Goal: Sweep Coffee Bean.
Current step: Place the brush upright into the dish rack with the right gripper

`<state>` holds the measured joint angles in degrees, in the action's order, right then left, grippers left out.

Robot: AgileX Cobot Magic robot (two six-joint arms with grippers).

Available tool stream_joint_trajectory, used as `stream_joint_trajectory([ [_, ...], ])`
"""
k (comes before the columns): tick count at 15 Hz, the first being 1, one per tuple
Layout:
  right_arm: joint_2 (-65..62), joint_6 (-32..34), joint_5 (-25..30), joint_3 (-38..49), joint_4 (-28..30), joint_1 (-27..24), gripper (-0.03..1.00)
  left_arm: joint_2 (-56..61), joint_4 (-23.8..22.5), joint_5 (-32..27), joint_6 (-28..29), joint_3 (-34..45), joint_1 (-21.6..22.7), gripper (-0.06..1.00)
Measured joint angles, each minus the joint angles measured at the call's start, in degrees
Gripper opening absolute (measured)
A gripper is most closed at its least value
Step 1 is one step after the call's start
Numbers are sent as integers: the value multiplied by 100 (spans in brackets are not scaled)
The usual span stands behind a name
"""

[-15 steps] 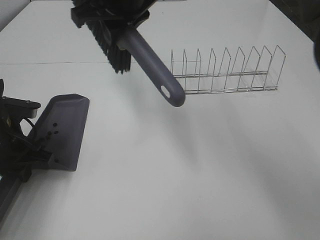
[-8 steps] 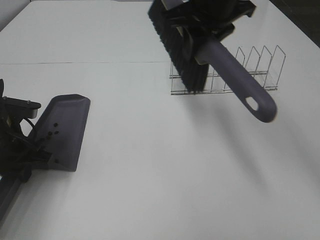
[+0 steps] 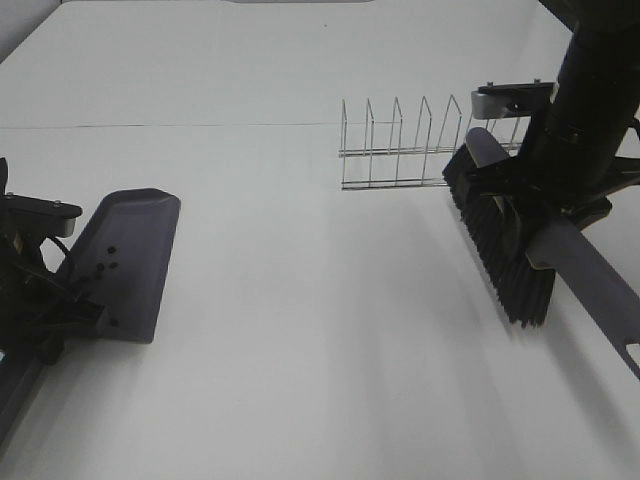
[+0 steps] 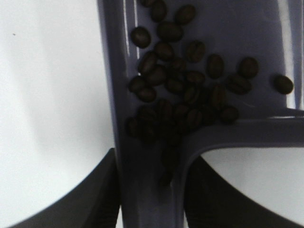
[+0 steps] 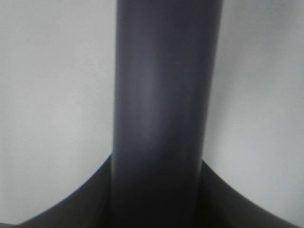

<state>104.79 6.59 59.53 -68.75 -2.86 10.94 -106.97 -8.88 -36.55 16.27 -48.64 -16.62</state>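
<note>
White surface (image 3: 300,380) fills the high view, with no loose beans that I can make out on it. At nine o'clock the left pincer (image 4: 152,190) is clamped on the handle of the dustpan (image 3: 125,260), holding it level so the coffee beans (image 4: 183,85), heaped near the handle neck, do not spill. A wire rack (image 3: 400,150) stands at one o'clock. At three o'clock the right pincer (image 5: 159,190) grips the brush (image 3: 505,250) by its handle, bristles pointing down at the surface, probably to set it down.
</note>
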Motion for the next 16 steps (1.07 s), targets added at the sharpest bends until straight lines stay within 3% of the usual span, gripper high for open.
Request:
stream_joint_trajectory([
  [3, 218, 40, -223, 6, 29, -298, 28, 0, 23, 0, 0, 0, 0, 35],
  [6, 905, 149, 11, -533, 286, -338, 28, 0, 57, 0, 0, 0, 0, 35],
  [14, 2223, 172, 819, -2544, 286, -338, 28, 0, 97, -11, 0, 0, 0, 35],
  [16, 2670, 172, 1066, -3466, 286, -332, 28, 0, 97, -23, 0, 0, 0, 35],
])
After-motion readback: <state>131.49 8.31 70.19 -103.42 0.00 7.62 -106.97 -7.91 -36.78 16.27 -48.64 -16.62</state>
